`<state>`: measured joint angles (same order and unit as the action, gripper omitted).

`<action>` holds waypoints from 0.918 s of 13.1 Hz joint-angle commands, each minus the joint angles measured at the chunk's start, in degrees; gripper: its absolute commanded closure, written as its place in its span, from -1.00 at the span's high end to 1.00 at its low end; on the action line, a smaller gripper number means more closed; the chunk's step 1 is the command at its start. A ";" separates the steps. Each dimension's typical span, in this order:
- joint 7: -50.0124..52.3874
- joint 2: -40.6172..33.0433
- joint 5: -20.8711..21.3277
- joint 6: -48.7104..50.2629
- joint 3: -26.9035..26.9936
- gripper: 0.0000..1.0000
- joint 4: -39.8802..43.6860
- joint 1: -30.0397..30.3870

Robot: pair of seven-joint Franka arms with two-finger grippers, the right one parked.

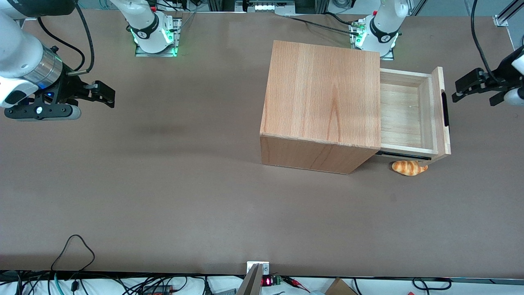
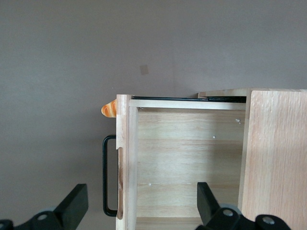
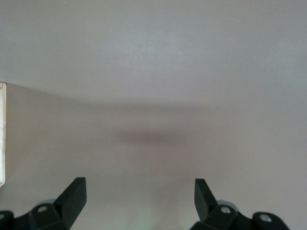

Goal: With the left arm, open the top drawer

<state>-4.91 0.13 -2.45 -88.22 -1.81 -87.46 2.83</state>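
The top drawer [image 1: 405, 114] stands pulled out; the left arm's gripper [image 1: 470, 91], spread and seemingly holding nothing, hangs just beside its handle [image 1: 445, 108].

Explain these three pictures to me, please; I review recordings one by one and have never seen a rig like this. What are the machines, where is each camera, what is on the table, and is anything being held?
Two white robot arms stand at a brown table. One picture looks down from the front; the other two come from cameras on the arms' wrists. The left arm does the work. Its black gripper is open, holds nothing and hangs just clear of the handle, toward the working arm's end of the table. On the table stands a wooden cabinet. Its top drawer is pulled out and looks empty inside. A croissant lies on the table below the drawer's corner, nearer to the front camera. The left wrist view shows the drawer's inside and the handle.
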 commanded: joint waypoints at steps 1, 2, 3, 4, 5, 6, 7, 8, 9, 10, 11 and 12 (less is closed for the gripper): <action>0.95 -0.04 1.75 2.43 1.20 1.00 1.68 -2.12; 2.26 -0.13 1.84 2.70 2.24 1.00 1.68 -2.82; 2.45 -0.30 2.62 2.62 3.03 1.00 1.68 -3.61; 2.45 -0.65 2.80 2.44 3.13 1.00 1.59 -3.71; 2.54 -0.74 2.89 2.44 3.22 1.00 1.59 -4.14; 2.54 -0.74 2.89 2.44 3.91 1.00 1.68 -4.93; 2.54 -0.83 2.89 2.44 4.53 1.00 1.59 -5.20; 2.63 -0.83 2.89 2.44 4.54 1.00 1.68 -5.20; 3.93 -0.74 2.37 2.53 4.27 1.00 1.77 -4.42; 5.69 -0.83 2.54 2.70 4.45 1.00 1.77 -4.41; 5.79 -0.74 2.80 2.70 4.27 1.00 1.77 -4.41; 5.62 -0.74 2.89 2.70 4.27 1.00 2.38 -4.41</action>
<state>-0.40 -0.44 -1.41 -86.79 2.08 -86.64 -0.85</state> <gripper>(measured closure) 0.000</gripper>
